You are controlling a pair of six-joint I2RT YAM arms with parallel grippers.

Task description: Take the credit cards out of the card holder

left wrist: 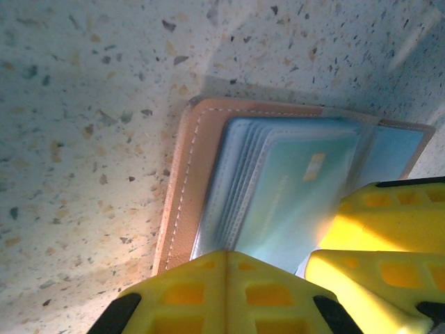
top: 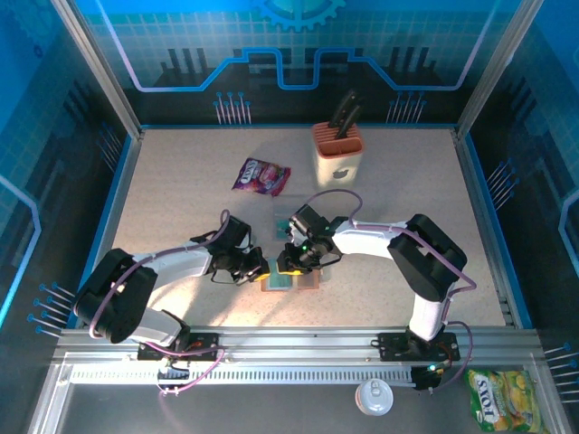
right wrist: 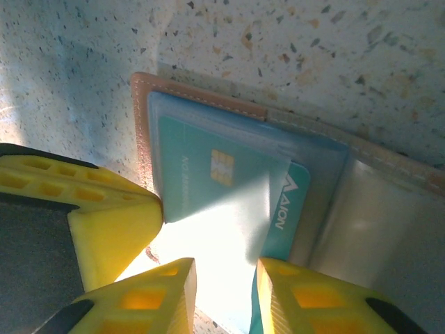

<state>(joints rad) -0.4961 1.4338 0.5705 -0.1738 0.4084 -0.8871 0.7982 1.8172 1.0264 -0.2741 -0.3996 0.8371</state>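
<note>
Card holder [left wrist: 184,174]: brown, white stitching, lies open on the counter [top: 181,181] between both pincers.
Credit card [right wrist: 208,188]: teal, gold chip, inside a clear sleeve.
Left pincer [left wrist: 226,259]: closed, at the holder's edge.
Right pincer [right wrist: 226,275]: narrow gap, over the card.

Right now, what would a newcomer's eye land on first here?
Two yellow claws meet over the open card holder at the near middle of the table. The left claw is shut at the holder's edge, and the right claw has its fingers apart at the near end of a teal chip card in the holder. Further back stand the beige knife block with an orange top and, left of it, the purple snack packet.
</note>
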